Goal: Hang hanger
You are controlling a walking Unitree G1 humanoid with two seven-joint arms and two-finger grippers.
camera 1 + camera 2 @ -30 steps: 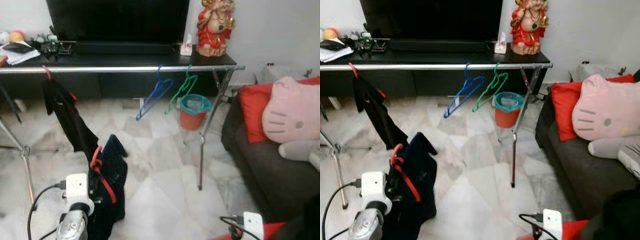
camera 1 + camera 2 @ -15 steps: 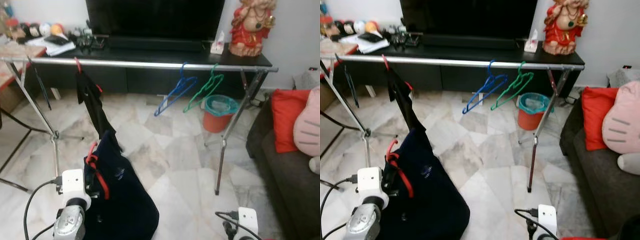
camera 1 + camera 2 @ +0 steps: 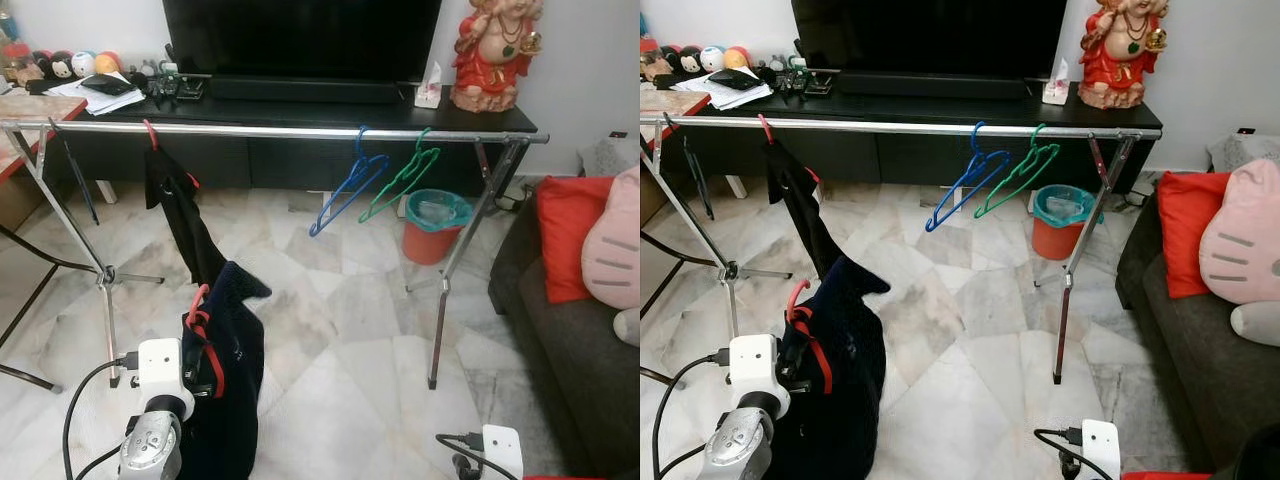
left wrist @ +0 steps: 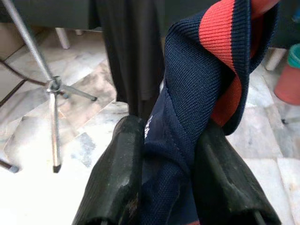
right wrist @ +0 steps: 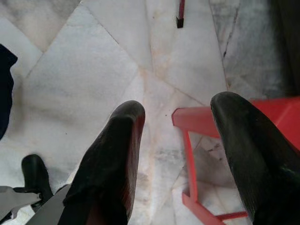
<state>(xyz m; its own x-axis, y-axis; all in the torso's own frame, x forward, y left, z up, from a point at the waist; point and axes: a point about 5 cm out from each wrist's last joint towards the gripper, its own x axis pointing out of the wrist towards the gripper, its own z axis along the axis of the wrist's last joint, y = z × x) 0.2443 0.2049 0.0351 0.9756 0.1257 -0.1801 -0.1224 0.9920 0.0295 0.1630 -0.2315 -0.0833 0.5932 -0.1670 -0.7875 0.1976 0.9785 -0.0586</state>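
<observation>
Marble floor tiles [image 3: 350,390] spread under a chrome clothes rail [image 3: 280,130] that runs across the room in front of a black TV console [image 3: 300,110].

Nearest, the left gripper [image 4: 164,154] is low on the robot's left, its two black fingers [image 4: 119,173] pinched on the navy garment [image 3: 228,390] at its red-striped collar, with the red hanger [image 3: 200,325] inside it; the hook points up, well below the rail. The right gripper [image 5: 180,136] hangs idle with its fingers spread apart over bare floor and a red frame [image 5: 206,140], holding nothing.

Further off, a black garment [image 3: 180,215] hangs near the rail's left end, and a blue hanger [image 3: 345,185] and green hanger [image 3: 400,180] hang towards the right end, above a red bin [image 3: 432,225].

To do the step well, I judge the arm should lift the hook clear above the rail's top edge, aim for the bare stretch between the black garment and the blue hanger, then lower until the hook seats before letting go. The heavy cloth may swing, so a slow lift looks wise.
</observation>
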